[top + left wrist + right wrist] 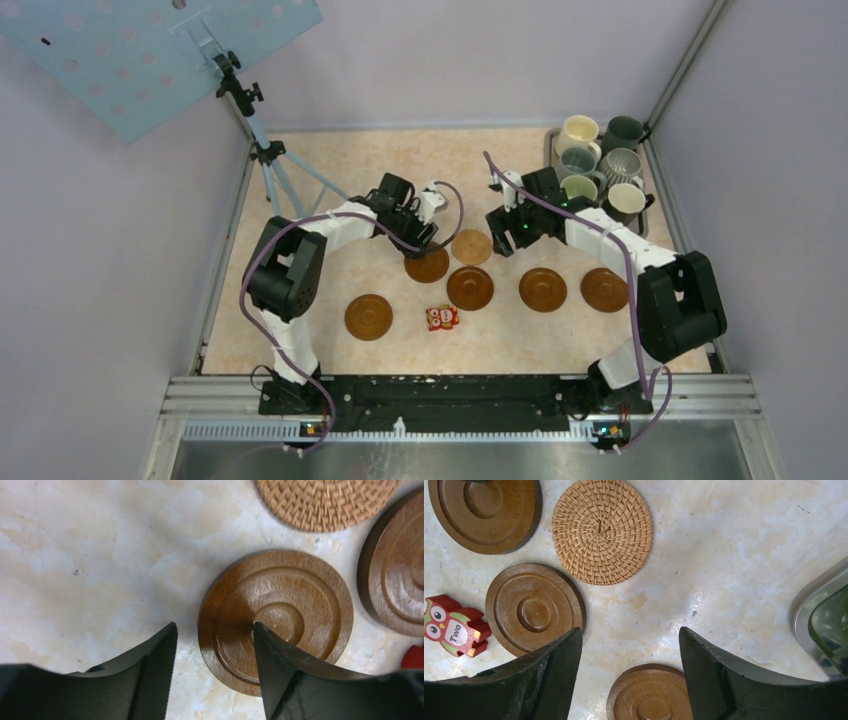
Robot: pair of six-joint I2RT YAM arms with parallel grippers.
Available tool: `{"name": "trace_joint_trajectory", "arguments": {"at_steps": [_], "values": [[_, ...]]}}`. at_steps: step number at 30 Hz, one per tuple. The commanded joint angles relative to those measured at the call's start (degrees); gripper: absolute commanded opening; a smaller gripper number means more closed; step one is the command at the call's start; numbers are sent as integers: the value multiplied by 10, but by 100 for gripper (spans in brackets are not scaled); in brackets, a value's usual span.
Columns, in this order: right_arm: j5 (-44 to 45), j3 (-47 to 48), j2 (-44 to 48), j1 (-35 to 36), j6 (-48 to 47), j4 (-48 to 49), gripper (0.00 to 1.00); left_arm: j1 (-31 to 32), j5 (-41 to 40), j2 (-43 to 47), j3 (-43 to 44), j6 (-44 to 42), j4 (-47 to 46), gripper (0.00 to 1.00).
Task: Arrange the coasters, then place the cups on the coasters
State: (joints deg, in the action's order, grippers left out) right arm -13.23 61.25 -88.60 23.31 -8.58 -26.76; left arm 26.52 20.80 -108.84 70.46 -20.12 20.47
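Left wrist view settles it. The wooden coaster (295, 605) lies flat on the desk (100, 555), ahead and slightly right of the left gripper (215, 625). Its jaws are narrowed but parted and straddle the disc's left rim. 1 finger sits over the central recess, the other outside the rim with a strip of bare desk between them. I judge that nothing is clamped yet.

The disc is round, so it has no long axis, and only the rim matters for the grip. The woven coaster (325, 500) sits just beyond it. 4 more wooden coasters (543, 289) lie in a row nearer the arms, with an owl block (442, 318) close by.

The left arm is plainly the nearer. The right gripper (631, 630) hovers over bare desk with its jaws wide and nothing between them. The tray (819, 610) is at its right, and the cups (600, 165) stand on that tray in the far right corner.

The finger over the recess covers part of the wood, so I cannot tell whether it touches. From above, the left wrist hides the jaws. The cups crowd each other and are hard to count.
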Motion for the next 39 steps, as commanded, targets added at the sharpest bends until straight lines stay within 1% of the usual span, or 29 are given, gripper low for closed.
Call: {"name": "trace_joint_trajectory", "arguments": {"at_steps": [1,3,5,9,12,17,24,27,28,31,35,39], "values": [[-6,7,13,-9,-11,2,71,17,-36,24,-60,-20,20,57],[-5,6,14,-10,-14,2,71,17,-41,42,-88,-26,22,51],[-5,4,14,-10,-16,3,71,17,-42,64,-114,-31,23,49],[-9,-1,10,-10,-19,7,71,18,-45,109,-161,-44,29,47],[-13,-1,5,-10,-20,10,71,18,-52,136,-192,-45,27,48],[-20,5,-6,-10,-20,14,71,25,-39,145,-201,-30,26,47],[-22,13,-16,-10,-19,15,70,42,-41,151,-205,-35,32,47],[-22,17,-18,-9,-18,14,70,41,-55,152,-202,-32,40,51],[-22,18,-18,-10,-18,13,70,38,-57,154,-198,-30,46,54],[-23,20,-18,-10,-18,12,70,22,-30,168,-174,-32,80,62],[-26,25,-19,-9,-20,11,70,14,2,226,-161,-59,123,70],[-33,38,-30,-9,-21,11,70,-6,4,275,-177,-81,153,72]]}}
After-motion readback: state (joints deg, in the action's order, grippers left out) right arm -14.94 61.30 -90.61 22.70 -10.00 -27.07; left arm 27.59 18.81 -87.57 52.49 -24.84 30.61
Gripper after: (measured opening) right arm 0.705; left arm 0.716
